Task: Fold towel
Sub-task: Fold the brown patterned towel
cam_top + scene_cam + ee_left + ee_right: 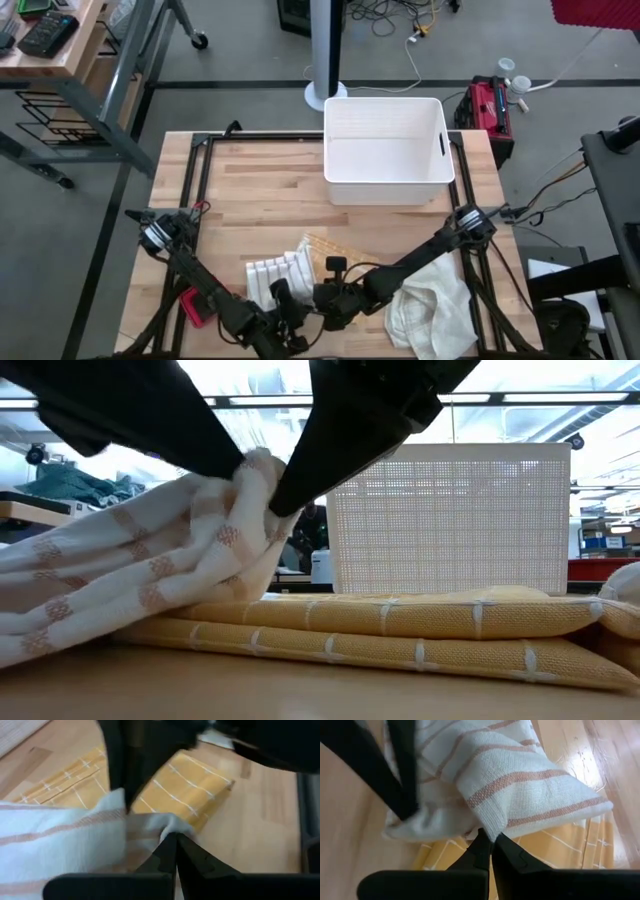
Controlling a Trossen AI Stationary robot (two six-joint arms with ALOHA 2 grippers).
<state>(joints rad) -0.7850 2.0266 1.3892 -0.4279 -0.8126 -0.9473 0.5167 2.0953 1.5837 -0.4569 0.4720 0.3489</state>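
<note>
A white towel (275, 272) with orange stripes lies bunched on a folded yellow towel (326, 250) near the table's front edge. In the low view the white towel (130, 570) rises to a peak where both grippers meet it. My left gripper (175, 842) is shut on the white towel (60, 850), and my right gripper (487, 842) is shut on it (520, 775) close by. The towel's lower part rests on the yellow towel (400, 630) and the table. My left gripper pinches a bunched fold of the white towel (167, 826) between its two fingers, slanting down from the table's near left. The held part (245, 470) is raised; the rest sags slack onto the yellow towel. My right gripper pinches a folded edge of the white towel (492, 827) between its two fingers, slanting down from the table's right. Several layers seem gathered there. The held part (270, 495) is raised beside the left gripper's hold, and the cloth hangs slack below.
A white perforated basket (385, 150) stands at the table's far middle. A crumpled white cloth (432, 310) lies at the near right under the right arm. A small red object (195, 306) sits at the near left.
</note>
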